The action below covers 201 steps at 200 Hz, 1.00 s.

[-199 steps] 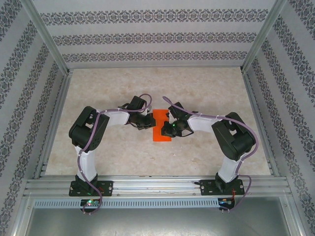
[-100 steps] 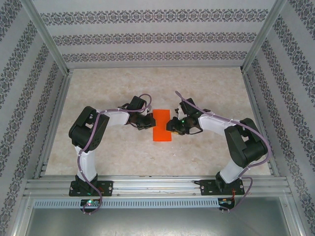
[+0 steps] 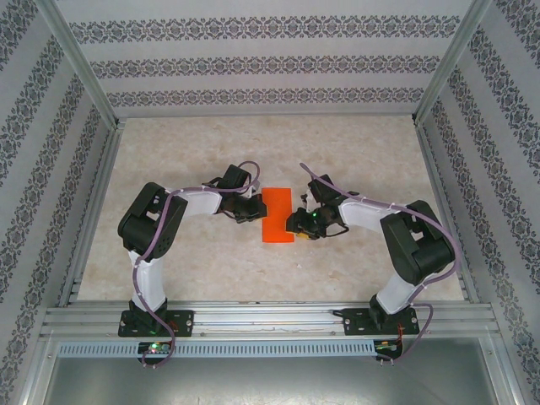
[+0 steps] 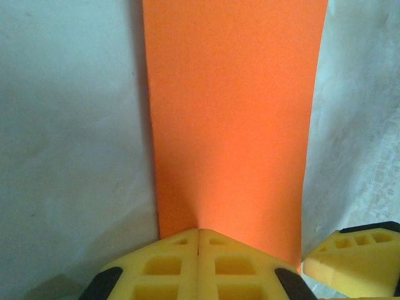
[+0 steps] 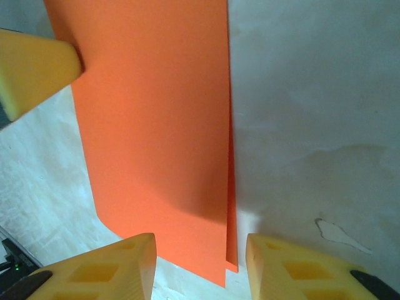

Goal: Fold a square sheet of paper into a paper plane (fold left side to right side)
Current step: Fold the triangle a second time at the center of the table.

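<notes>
**A:** What are the grippers doing?

**B:** The left gripper [image 4: 199,232] has its fingers pressed together, with the tips down on the left side of the square sheet of paper [image 4: 231,112]. I can't tell whether they nip it or only pin it. The right gripper [image 5: 199,239] is partly open and straddles the sheet's near right corner.

**A:** And the sheet itself?

**B:** It lies flat on the counter [image 3: 194,152], midway between the arms, doubled into a narrow strip running near to far. Two layers show along the right edge, the lower one peeking out slightly.

**A:** How will it handle?

**B:** Very light, thin and limp, I judge, and likely to slide on that smooth counter. It creases for good, so a clumsy pinch would mark it. It is best taken at the near right corner, both layers together, with the left side held down.
</notes>
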### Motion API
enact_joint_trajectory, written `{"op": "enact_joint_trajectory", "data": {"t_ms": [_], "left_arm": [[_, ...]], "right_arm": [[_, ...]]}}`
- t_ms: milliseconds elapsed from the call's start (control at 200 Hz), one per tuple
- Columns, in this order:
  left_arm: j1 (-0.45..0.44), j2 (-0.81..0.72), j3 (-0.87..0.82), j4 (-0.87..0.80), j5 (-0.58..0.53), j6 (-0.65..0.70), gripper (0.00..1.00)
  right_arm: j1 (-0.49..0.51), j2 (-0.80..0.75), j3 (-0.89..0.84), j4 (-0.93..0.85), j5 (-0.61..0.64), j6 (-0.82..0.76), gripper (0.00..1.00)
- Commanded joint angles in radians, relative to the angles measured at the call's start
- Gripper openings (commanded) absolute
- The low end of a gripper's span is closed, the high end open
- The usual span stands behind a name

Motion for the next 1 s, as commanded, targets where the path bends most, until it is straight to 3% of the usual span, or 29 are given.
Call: {"op": "enact_joint_trajectory", "data": {"t_ms": [0, 999], "left_arm": [[-0.01, 0.004, -0.034, -0.05, -0.034, -0.005, 0.04], [-0.012, -0.001, -0.041, -0.046, -0.034, -0.005, 0.04]], "right_arm": [[0.009, 0.021, -0.014, 0.018, -0.022, 0.019, 0.42], [0.005, 0.01, -0.007, 0.163, -0.081, 0.051, 0.39]]}}
